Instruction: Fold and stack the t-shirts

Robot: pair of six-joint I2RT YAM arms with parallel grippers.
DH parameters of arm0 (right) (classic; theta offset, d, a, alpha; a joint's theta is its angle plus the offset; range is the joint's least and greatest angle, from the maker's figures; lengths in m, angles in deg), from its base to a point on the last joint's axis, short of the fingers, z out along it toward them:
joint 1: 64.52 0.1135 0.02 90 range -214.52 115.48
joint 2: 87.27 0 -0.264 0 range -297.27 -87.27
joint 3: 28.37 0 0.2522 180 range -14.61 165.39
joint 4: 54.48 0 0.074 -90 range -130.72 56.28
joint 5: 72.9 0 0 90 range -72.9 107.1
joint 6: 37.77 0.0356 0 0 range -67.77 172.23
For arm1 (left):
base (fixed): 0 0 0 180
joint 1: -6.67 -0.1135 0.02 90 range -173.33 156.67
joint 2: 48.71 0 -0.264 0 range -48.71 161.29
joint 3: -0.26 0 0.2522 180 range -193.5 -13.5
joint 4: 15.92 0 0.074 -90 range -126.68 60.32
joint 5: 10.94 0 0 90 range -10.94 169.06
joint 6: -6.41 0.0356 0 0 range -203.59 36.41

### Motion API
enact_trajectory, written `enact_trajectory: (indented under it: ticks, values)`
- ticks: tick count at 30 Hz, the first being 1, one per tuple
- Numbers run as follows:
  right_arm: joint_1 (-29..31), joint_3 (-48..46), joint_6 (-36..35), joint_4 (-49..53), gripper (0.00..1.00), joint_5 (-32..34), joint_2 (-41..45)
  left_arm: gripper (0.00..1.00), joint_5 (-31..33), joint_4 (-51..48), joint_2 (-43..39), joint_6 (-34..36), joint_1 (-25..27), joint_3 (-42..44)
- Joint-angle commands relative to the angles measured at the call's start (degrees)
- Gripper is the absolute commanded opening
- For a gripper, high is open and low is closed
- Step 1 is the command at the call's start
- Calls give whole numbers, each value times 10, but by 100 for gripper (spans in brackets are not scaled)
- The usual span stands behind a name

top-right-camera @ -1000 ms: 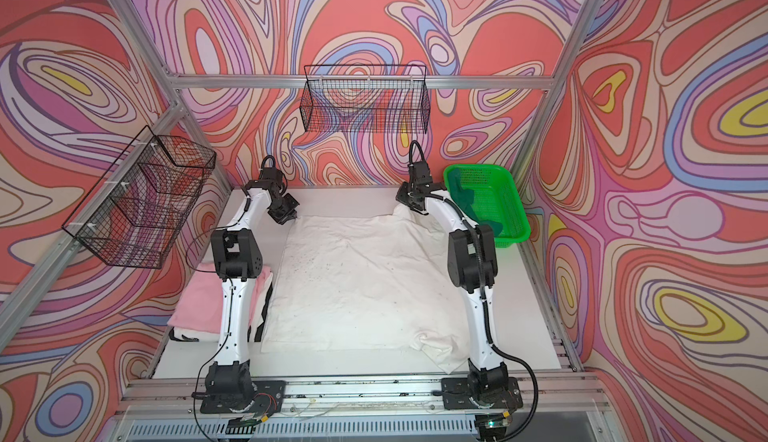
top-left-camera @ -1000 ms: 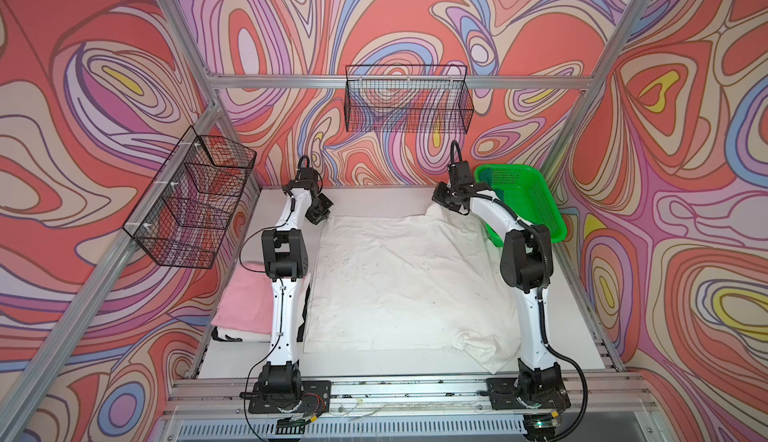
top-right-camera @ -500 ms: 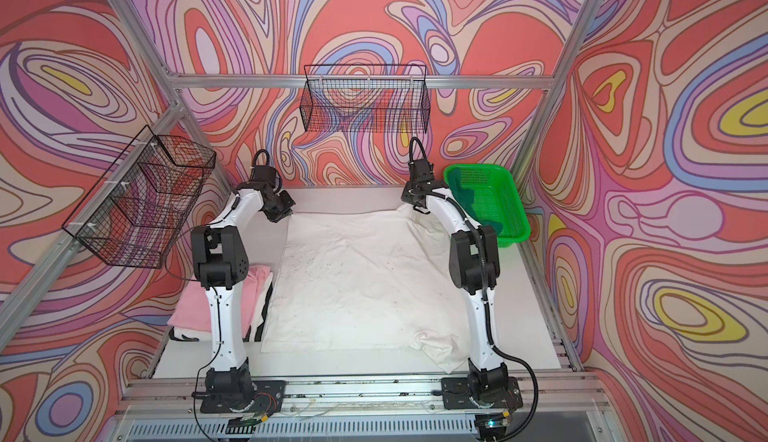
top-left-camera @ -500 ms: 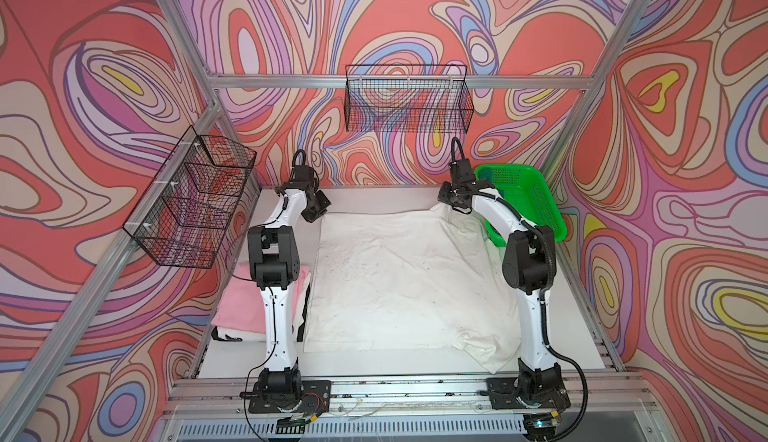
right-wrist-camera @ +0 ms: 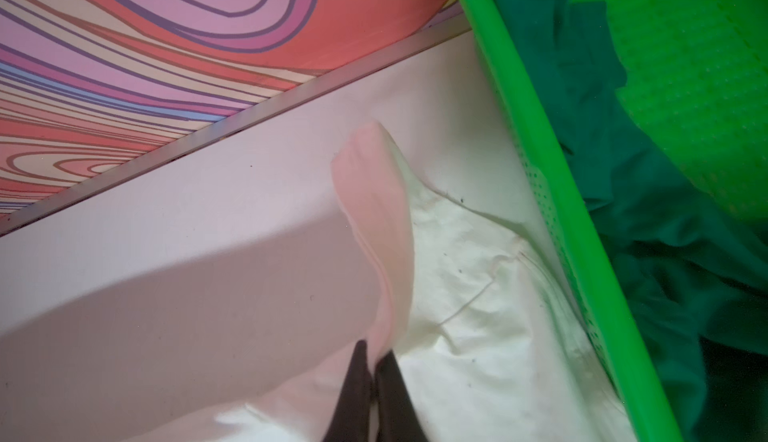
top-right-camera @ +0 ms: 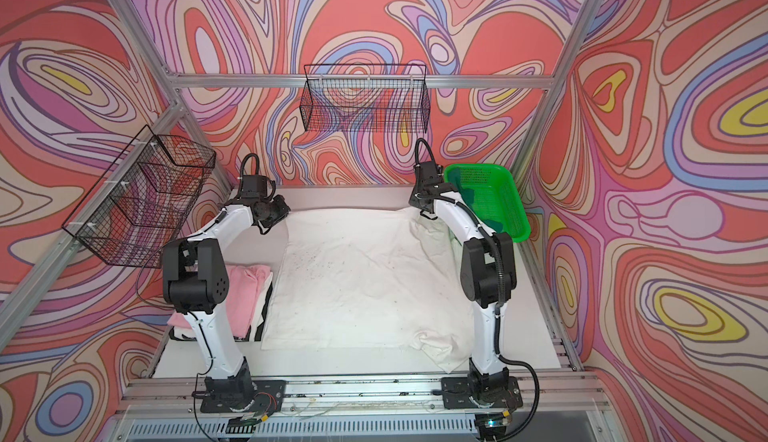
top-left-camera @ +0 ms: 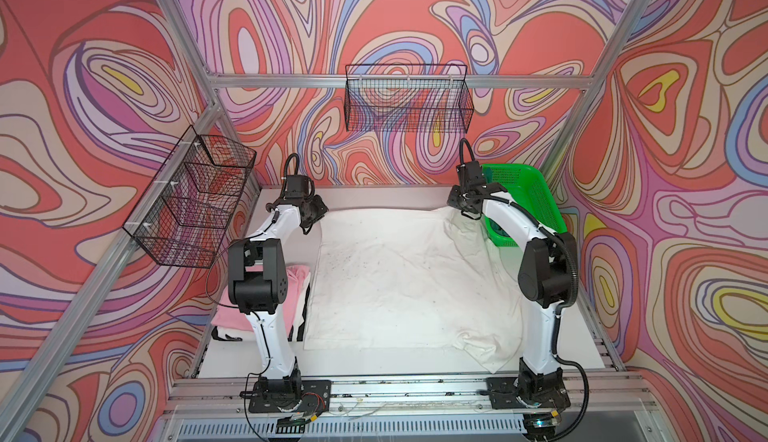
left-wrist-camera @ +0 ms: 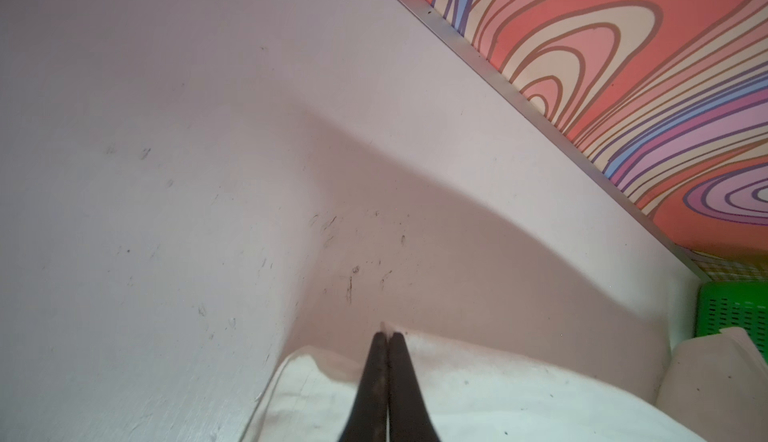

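A large soiled white t-shirt (top-left-camera: 407,278) (top-right-camera: 365,278) lies spread over the middle of the table. My left gripper (top-left-camera: 309,228) (left-wrist-camera: 386,336) is shut on its far left corner. At the far right corner my right gripper (top-left-camera: 467,215) (right-wrist-camera: 374,350) is shut on a raised fold of the same cloth (right-wrist-camera: 374,211). A folded light pink t-shirt (top-left-camera: 226,317) (top-right-camera: 245,294) rests at the table's left edge, partly behind my left arm. A dark green t-shirt (right-wrist-camera: 623,211) lies crumpled in the green basket (right-wrist-camera: 552,195).
The green plastic basket (top-left-camera: 536,195) (top-right-camera: 498,195) stands at the far right, right beside my right gripper. Black wire baskets hang on the back wall (top-left-camera: 407,103) and the left wall (top-left-camera: 191,203). The back wall's metal rail (left-wrist-camera: 540,116) runs just beyond both grippers.
My left arm's elbow has swung out to the left while its gripper stayed at the shirt's far left corner. The right gripper has shifted only slightly. Both stay shut.
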Motion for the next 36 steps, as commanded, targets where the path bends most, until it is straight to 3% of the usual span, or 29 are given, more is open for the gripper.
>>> enact_trajectory:
  ticks: [1,17,30,36]
  values:
    - [5,-46,21,14,0,49,45,0,15,61,-39,5,-1,42]
    - [44,-268,76,35,0,98,188,0,99,111,-188,-81,-1,268]
    - [72,-338,119,113,0,167,241,0,90,120,-240,-142,0,372]
    - [80,-376,163,122,0,163,293,0,84,107,-250,-159,1,395]
